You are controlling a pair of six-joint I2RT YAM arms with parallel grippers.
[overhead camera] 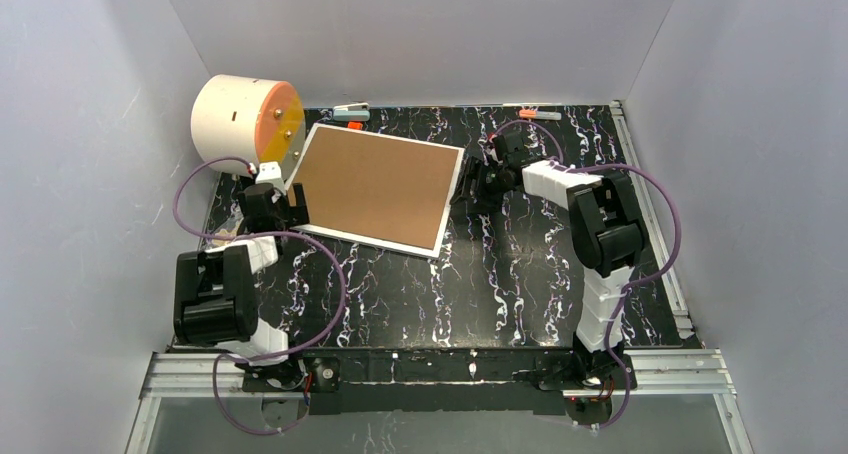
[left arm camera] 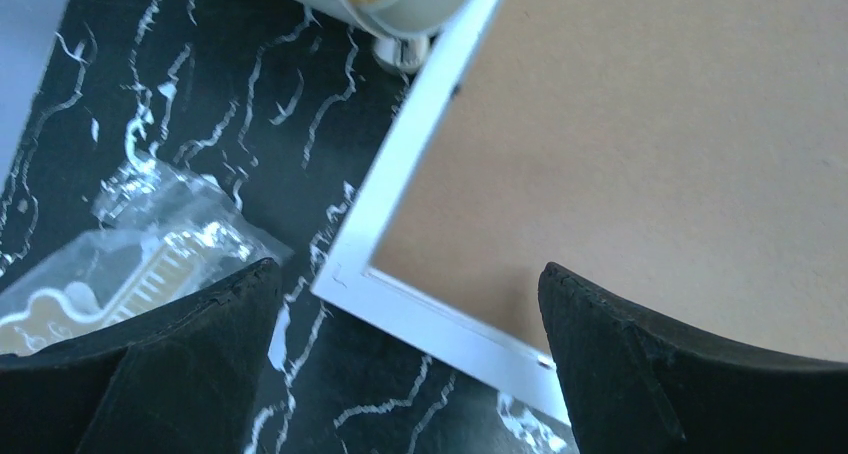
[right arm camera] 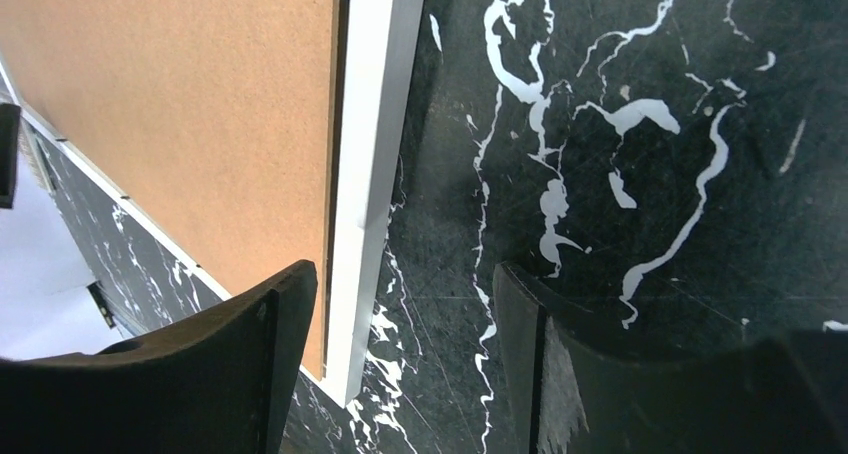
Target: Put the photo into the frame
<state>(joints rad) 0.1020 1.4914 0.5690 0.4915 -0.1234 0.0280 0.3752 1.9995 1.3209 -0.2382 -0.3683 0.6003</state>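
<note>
Frame [overhead camera: 378, 187] lies brown back up and skewed on the black, white-veined marble tabletop [overhead camera: 450, 294], toward the far-left corner, where its corner meets a white drum with an orange face [overhead camera: 245, 119]. Plain grey walls [overhead camera: 420, 34] close three sides; metal rails [overhead camera: 650, 194] run along the right and near edges. The left claw [left arm camera: 410, 284] is spread wide at its near-left corner, beside a clear plastic bag [left arm camera: 150, 244]. The right claw [right arm camera: 405, 279] is parted across its right rim, gripping nothing.

A lab test booth: plain grey walls [overhead camera: 420, 34] enclose a black marbled table [overhead camera: 500, 284].
</note>
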